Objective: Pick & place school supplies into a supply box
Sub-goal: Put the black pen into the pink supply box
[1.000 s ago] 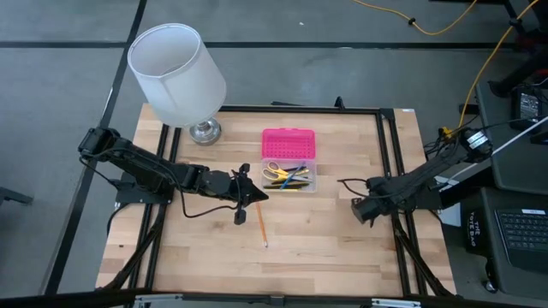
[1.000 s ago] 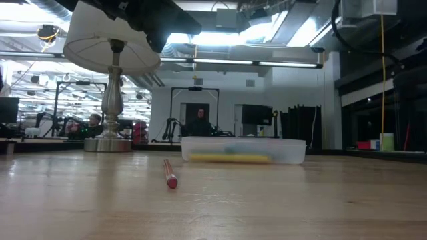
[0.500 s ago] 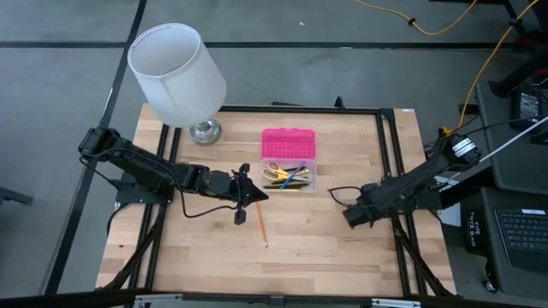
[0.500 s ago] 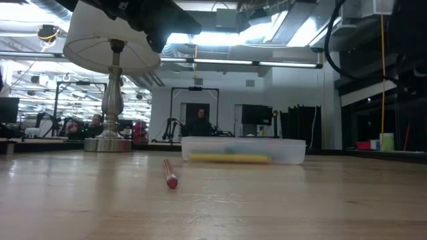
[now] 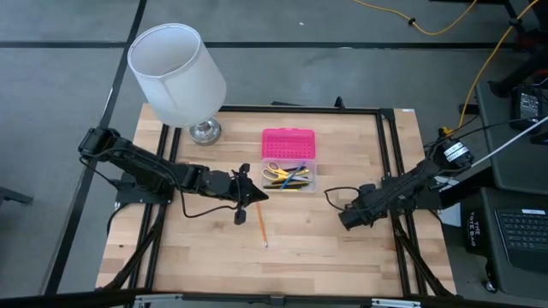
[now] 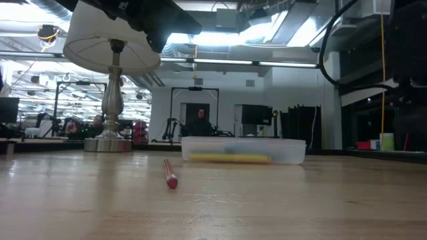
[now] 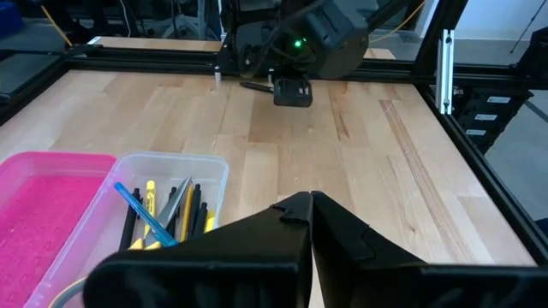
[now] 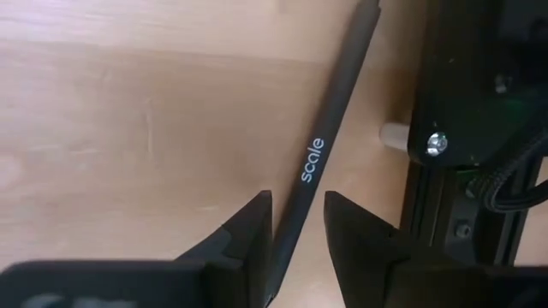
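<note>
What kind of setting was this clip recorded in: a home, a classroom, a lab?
Most likely a robotics lab or workshop. The wooden table sits in a black metal frame with two robot arms, and the low view shows an open industrial ceiling and more black frame rigs behind. The lamp seems a prop.

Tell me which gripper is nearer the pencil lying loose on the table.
Left. The left gripper hangs shut just above the pencil's upper end; the right gripper is lowering over a black pen farther off.
</note>
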